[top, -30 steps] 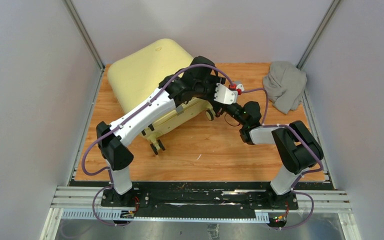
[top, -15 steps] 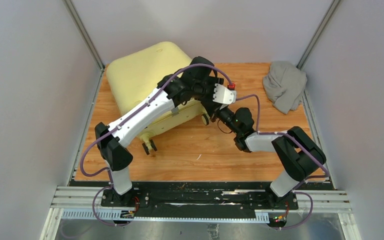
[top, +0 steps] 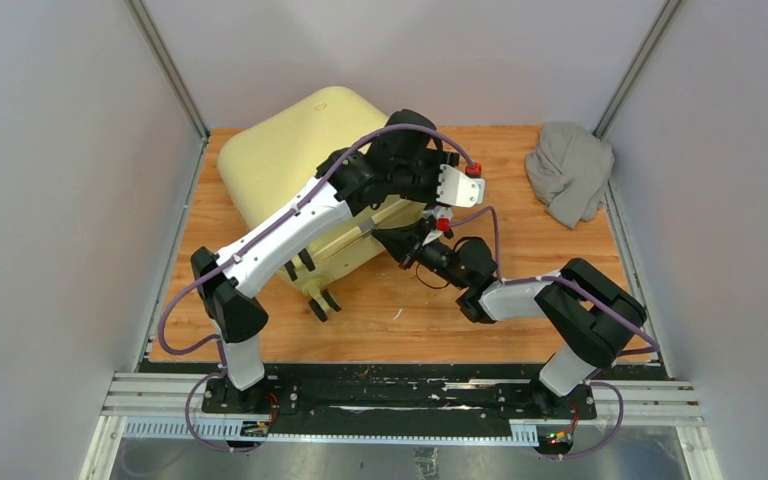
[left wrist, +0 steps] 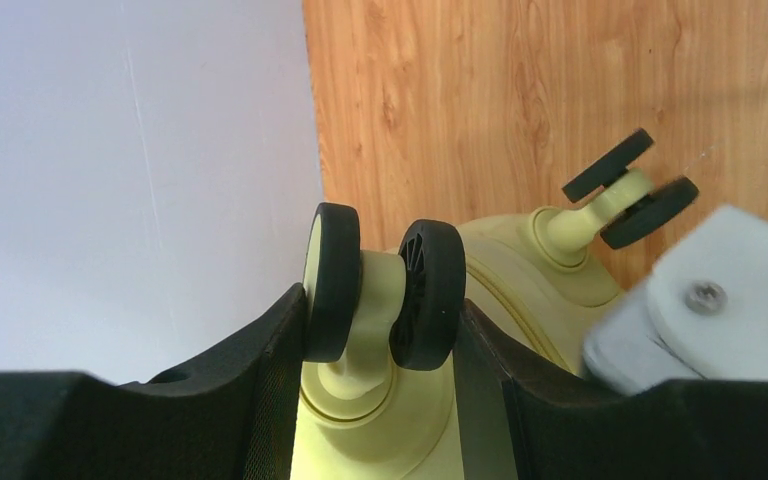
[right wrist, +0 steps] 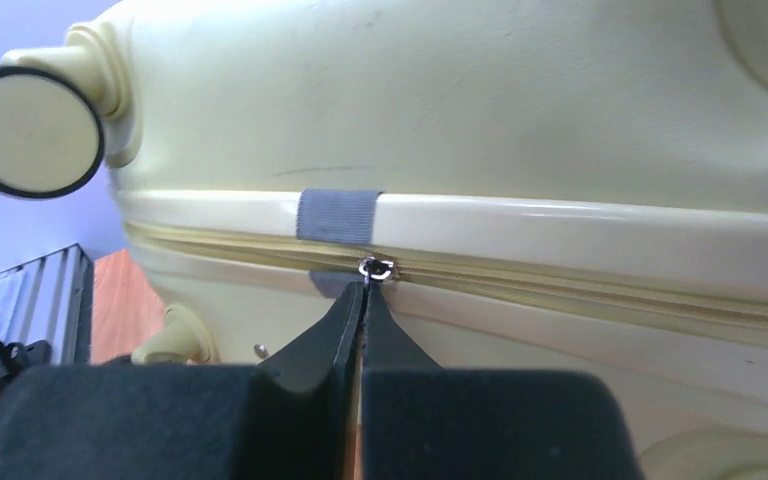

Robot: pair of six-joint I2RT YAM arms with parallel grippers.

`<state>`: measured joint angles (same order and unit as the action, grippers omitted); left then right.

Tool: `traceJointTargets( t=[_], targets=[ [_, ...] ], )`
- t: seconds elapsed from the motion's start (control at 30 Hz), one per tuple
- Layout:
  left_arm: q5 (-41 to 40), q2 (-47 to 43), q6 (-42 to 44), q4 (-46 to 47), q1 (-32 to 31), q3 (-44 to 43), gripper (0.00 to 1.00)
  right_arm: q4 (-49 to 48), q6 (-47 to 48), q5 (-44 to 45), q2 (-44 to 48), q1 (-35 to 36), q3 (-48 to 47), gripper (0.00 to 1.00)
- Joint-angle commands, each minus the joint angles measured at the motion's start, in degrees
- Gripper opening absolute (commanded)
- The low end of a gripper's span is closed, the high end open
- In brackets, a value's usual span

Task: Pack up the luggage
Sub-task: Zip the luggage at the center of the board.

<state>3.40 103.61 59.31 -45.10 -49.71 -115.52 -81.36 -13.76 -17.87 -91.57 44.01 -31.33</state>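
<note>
The luggage (top: 290,150) is a pale yellow hard-shell suitcase lying at the table's back left, with its wheeled end towards the arms. My left gripper (left wrist: 381,310) is shut on one double caster wheel (left wrist: 430,290), a finger pressed against each black tyre. In the top view the left gripper (top: 412,208) sits at the suitcase's right near corner. My right gripper (right wrist: 363,292) is shut, its fingertips pinching the metal zipper pull (right wrist: 377,267) on the side seam, just below a grey strap tab (right wrist: 338,215). From above, the right gripper (top: 396,243) reaches the suitcase's near side.
A crumpled grey cloth (top: 568,170) lies at the table's back right corner. Other caster wheels (top: 322,300) stick out over the wood near the suitcase's front edge. Grey walls enclose the table on the left, back and right.
My right gripper has slid left along the suitcase's side seam, still shut on the zipper pull. The suitcase has shifted and turned slightly, with the left gripper still on its wheel.
</note>
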Motion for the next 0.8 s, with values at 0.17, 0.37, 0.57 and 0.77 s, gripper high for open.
traceJointTargets(
  t=[0.17, 0.37, 0.57, 0.77],
  targets=[
    [2.0, 1.2, -1.2, 25.0, -1.8, -9.8, 0.0, 3.6, 2.6, -6.8, -0.5, 10.7, -0.7, 0.0],
    [0.7, 2.8, -1.1, 24.5, -1.7, -10.2, 0.0, 3.2, -0.2, -2.6, -0.1, 10.1, 2.8, 0.0],
    [-2.1, 0.1, -1.1, 13.1, -1.7, -9.1, 0.91, -0.6, -8.5, -0.6, -5.5, 3.1, 5.6, 0.0],
    [-3.8, -8.5, -1.0, -0.9, 0.4, -2.0, 1.0, -8.0, -13.5, -1.7, -13.6, -1.9, 6.8, 0.0]
  ],
)
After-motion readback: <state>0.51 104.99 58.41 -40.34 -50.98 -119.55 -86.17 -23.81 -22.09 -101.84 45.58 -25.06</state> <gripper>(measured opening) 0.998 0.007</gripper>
